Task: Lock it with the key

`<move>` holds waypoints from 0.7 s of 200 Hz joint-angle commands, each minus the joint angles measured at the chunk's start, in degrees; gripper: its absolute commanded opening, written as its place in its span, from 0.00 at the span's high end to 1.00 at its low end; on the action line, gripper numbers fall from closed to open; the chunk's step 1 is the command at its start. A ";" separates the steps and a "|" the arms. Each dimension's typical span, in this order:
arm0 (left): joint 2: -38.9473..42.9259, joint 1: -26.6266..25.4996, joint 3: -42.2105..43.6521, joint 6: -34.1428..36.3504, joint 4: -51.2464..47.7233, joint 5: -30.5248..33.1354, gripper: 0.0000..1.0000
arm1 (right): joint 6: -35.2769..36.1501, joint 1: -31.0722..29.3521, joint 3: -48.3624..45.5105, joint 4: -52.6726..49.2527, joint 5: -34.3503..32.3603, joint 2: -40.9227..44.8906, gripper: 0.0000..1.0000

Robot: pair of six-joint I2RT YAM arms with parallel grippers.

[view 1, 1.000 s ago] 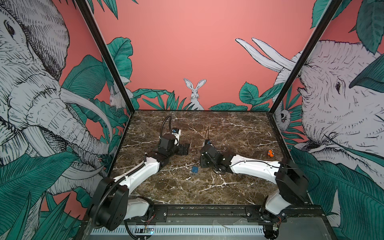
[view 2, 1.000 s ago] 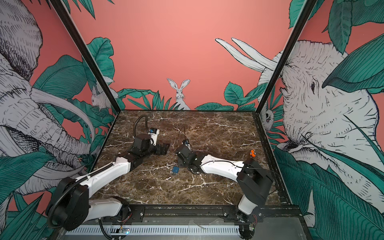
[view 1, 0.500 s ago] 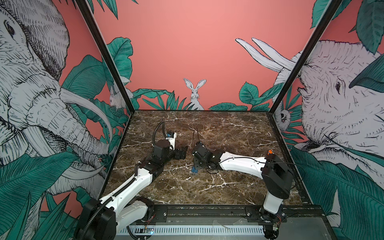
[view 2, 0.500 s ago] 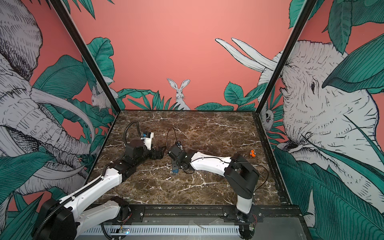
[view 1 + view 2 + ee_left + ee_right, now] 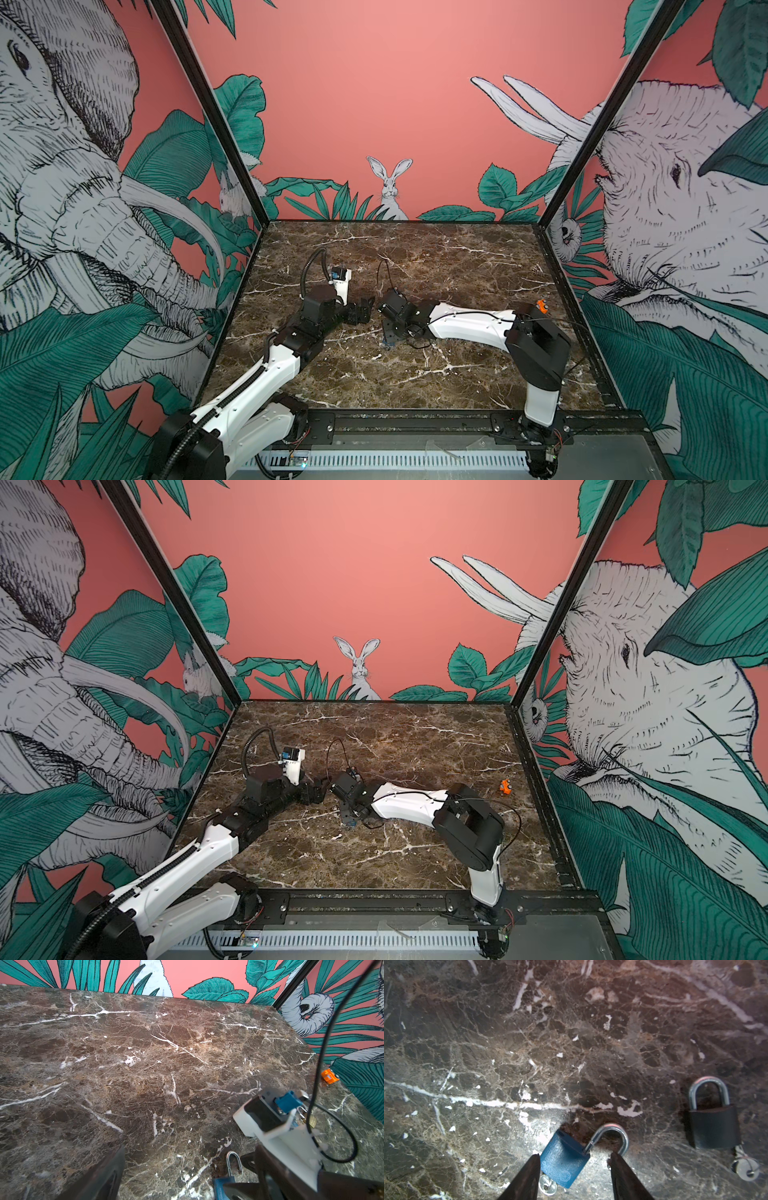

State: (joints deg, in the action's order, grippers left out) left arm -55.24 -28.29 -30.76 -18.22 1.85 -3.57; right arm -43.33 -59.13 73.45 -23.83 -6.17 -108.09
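Right claw (image 5: 575, 1155) straddles blue padlock (image 5: 563, 1164), jaws parted.

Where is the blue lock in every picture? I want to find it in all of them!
Both top views: the blue padlock is a tiny blue speck near the middle, under the right gripper.
Left wrist: its blue body is cut by the picture's edge, silver loop showing, beside the right arm.
Right wrist: between the gripper's fingers, loop swung open.
Shared landmark: the right gripper, close over it in every view.
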 commanded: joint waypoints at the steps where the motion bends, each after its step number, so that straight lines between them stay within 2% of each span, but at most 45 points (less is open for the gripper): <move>1: 1.62 0.27 1.25 0.36 0.28 -0.06 0.03 | 1.02 -1.37 2.75 -3.22 -1.28 -1.31 0.46; 50: 3.75 0.64 2.85 -0.27 1.02 0.09 0.02 | 2.31 -2.61 7.32 -7.88 -3.66 -4.57 0.45; 140: 6.28 5.84 8.04 -5.51 4.21 -6.00 0.03 | 2.46 -3.32 12.75 -13.54 -7.72 -10.07 0.44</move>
State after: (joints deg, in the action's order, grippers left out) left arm -50.04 -23.20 -23.81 -21.98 3.44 -7.22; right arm -41.08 -61.58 84.55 -34.17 -10.87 -117.36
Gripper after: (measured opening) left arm 0.976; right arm 0.557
